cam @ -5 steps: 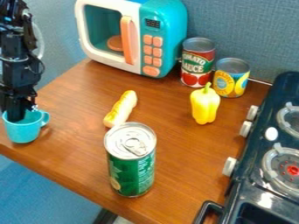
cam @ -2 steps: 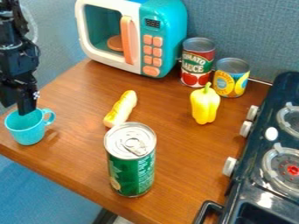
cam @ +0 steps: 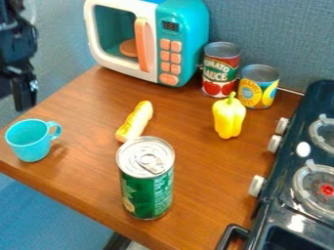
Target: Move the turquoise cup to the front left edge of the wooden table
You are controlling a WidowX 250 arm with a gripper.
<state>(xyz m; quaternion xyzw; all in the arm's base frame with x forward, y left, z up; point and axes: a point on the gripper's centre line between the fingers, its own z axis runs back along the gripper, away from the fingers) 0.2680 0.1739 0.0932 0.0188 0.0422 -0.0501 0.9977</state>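
One wooden worktop (cam: 202,161), claw (cam: 25,106) hanging at my view's left; released, not clenched. Nearest it, the turquoise cup (cam: 29,145) stands upright on the wood, likely light, stiff, slick: I'd pinch its rim.

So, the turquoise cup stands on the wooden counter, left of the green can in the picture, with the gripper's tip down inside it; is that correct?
Not quite: the tip of the gripper is outside the turquoise cup. The camera view shows it hanging clear of the rim. The cup does stand on the wooden counter, left of the green can.
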